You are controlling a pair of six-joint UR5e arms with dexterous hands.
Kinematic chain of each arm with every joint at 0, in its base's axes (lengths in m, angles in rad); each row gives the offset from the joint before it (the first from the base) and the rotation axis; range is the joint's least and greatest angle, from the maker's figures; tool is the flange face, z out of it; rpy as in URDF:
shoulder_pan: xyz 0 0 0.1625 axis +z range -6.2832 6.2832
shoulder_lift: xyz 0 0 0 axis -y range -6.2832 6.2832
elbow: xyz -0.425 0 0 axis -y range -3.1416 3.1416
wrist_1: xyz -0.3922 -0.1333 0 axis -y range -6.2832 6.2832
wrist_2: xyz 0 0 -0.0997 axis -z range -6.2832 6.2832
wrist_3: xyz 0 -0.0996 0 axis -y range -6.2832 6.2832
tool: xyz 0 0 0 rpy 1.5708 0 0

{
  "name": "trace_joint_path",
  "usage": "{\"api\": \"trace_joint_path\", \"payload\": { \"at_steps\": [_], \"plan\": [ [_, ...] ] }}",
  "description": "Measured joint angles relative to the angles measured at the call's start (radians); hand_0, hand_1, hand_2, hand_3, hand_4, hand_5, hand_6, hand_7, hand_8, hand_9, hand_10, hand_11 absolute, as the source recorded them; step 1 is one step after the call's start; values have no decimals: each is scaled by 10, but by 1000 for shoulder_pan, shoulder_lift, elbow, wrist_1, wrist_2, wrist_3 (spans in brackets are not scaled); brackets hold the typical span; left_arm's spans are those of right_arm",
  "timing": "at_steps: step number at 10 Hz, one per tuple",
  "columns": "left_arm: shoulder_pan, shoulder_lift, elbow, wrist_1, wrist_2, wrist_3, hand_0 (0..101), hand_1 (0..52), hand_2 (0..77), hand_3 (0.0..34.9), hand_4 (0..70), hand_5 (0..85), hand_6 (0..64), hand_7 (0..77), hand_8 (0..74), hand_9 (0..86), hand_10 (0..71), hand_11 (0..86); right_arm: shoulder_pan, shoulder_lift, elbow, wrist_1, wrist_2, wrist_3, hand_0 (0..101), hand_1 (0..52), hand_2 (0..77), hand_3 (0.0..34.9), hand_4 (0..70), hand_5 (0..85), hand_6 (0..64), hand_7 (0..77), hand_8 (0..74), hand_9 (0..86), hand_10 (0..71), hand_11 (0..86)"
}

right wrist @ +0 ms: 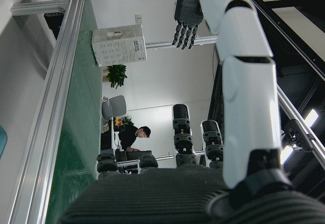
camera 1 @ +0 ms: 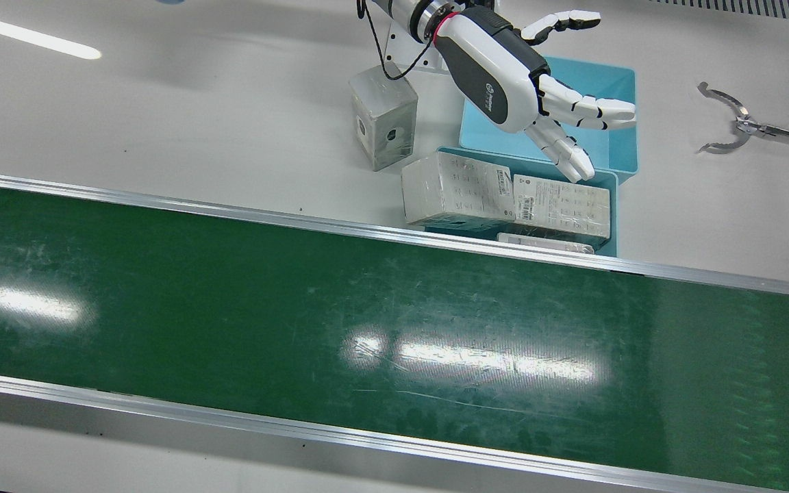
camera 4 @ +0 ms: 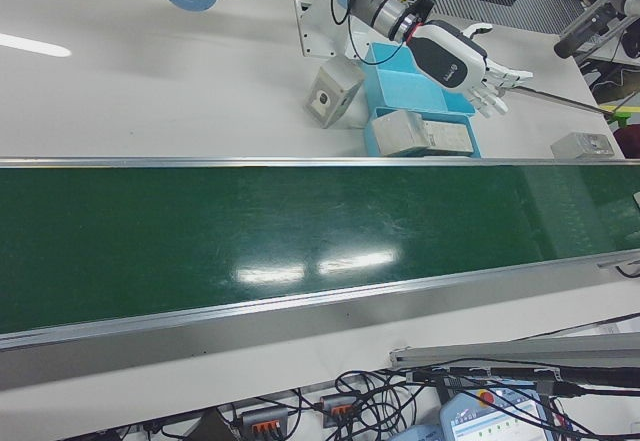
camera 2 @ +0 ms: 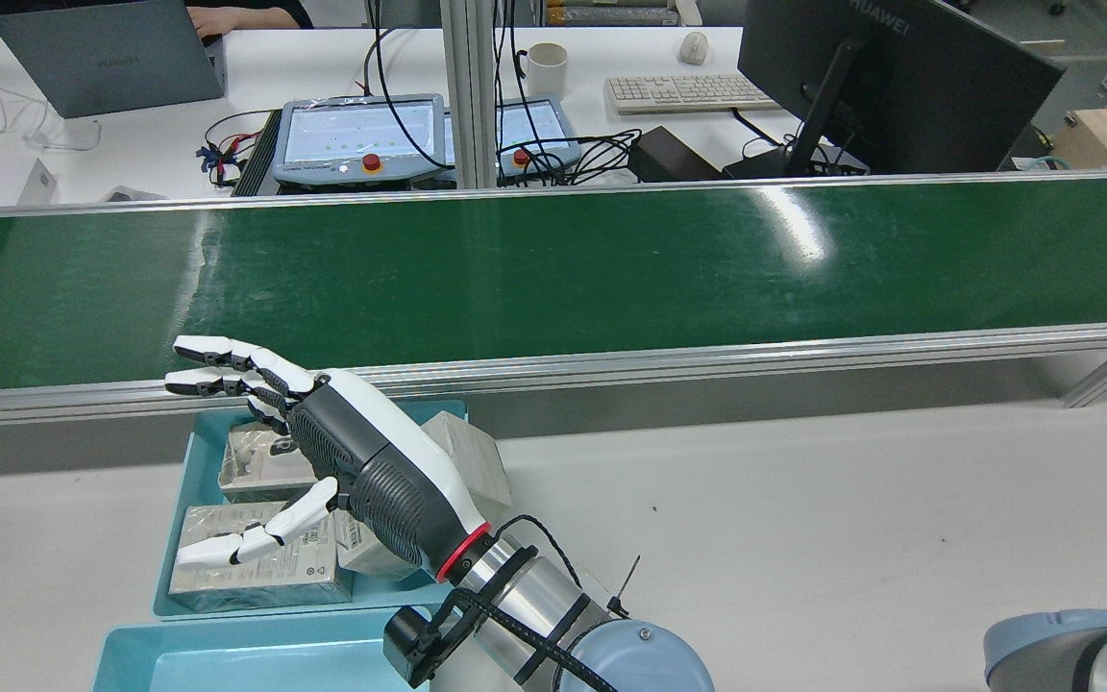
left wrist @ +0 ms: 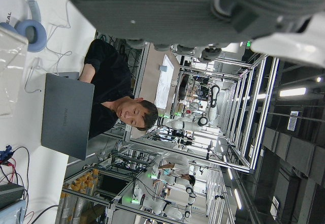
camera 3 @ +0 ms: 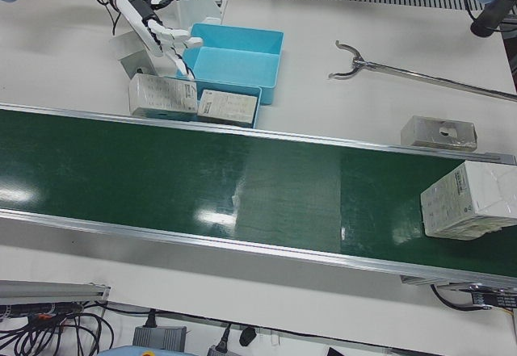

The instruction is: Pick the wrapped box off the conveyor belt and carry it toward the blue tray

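Wrapped box (camera 3: 468, 201): lies on the green conveyor belt (camera 3: 242, 186) at the right end of the left-front view, well apart from both hands and untouched. The right hand view also shows it on the belt (right wrist: 119, 43); the front, rear and right-front views cut it off.
Right hand (camera 1: 524, 89): hovers over the blue trays, fingers (camera 1: 593, 109) spread and nearly straight, holding nothing. The rear view (camera 2: 361, 461) shows its back, fingertips reaching toward the belt rail.
Near blue tray (camera 1: 614, 181): sits against the belt's rail on the robot's side and holds other wrapped boxes (camera 1: 449, 188); the left one leans out over the tray's rim.
Far blue tray (camera 1: 617, 79): touches the first on its robot side and is bare inside.
Left hand (right wrist: 238, 97): seen in the right hand view, fingers extended and apart, nothing between them. The rear view leaves it out.
Grey box (camera 1: 384, 123): on the white table, just beside the trays.
Grabber tool (camera 1: 730, 127): lies on the table, well right of the trays in the front view.
Spare wrapped box (camera 3: 439, 132): on the table beside the rail, seen in the left-front view.
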Motion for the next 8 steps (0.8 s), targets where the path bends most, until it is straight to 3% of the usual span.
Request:
{"api": "trace_joint_path", "payload": {
  "at_steps": [6, 8],
  "plan": [
    [0, 0, 0, 0, 0, 0, 0, 0, 5, 0, 0, 11, 0, 0, 0, 0, 5, 0, 0, 0, 0, 0, 0, 0, 498, 185, 207, 173, 60, 196, 104, 180, 22, 22, 33, 60],
    [0, 0, 0, 0, 0, 0, 0, 0, 5, 0, 0, 11, 0, 0, 0, 0, 0, 0, 0, 0, 0, 0, 0, 0, 499, 185, 207, 153, 65, 207, 109, 191, 22, 38, 33, 71]
  ]
}}
